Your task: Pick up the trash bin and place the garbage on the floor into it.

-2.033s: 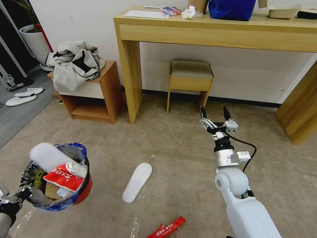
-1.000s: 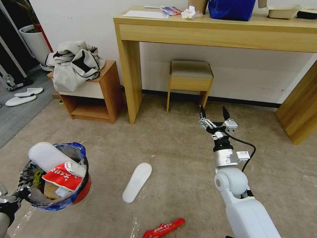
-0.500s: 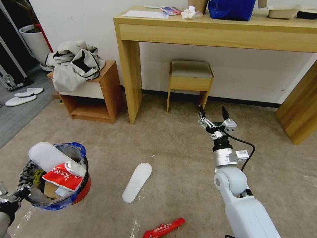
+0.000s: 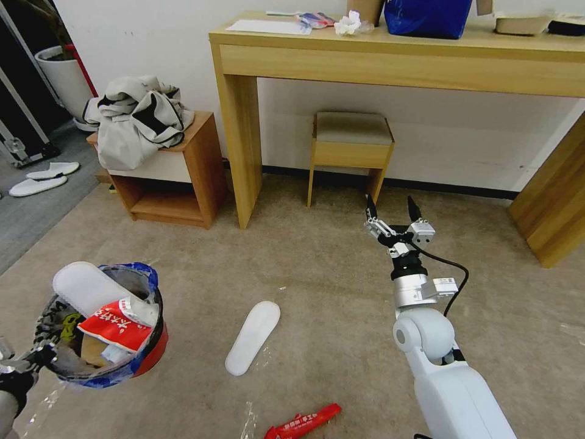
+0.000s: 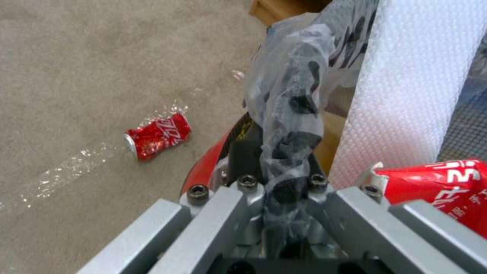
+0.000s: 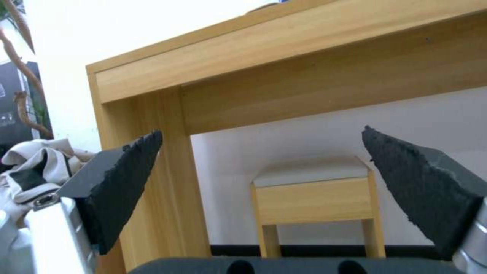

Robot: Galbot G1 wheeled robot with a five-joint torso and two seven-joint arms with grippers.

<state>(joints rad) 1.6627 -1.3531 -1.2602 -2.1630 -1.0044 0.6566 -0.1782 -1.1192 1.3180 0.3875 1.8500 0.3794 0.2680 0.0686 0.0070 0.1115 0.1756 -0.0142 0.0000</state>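
Note:
The trash bin [image 4: 156, 355], a red bucket with a blue-edged plastic liner, hangs at the lower left above the floor [image 4: 341, 292]. My left gripper [image 4: 25, 361] is shut on its rim and bag; in the left wrist view the left gripper [image 5: 287, 190] pinches the clear liner. A white slipper [image 4: 90, 286] and a red wrapper [image 4: 116, 326] lie inside the bin. On the carpet lie another white slipper [image 4: 253, 335], a red wrapper [image 4: 301, 422] and a red can [image 5: 157, 136]. My right gripper [image 4: 392, 210] [image 6: 261, 131] is open and raised, facing the stool.
A wooden desk [image 4: 396, 58] stands along the back wall with a stool [image 4: 352, 146] under it. A low cabinet [image 4: 195, 164] carrying a beige bag [image 4: 137, 119] is at the left. A wooden panel [image 4: 551, 207] closes the right side. Two slippers [image 4: 42, 177] lie on grey flooring.
My right gripper has crept slightly to the left and farther out, still open. The bin stays held in my left gripper at about the same place.

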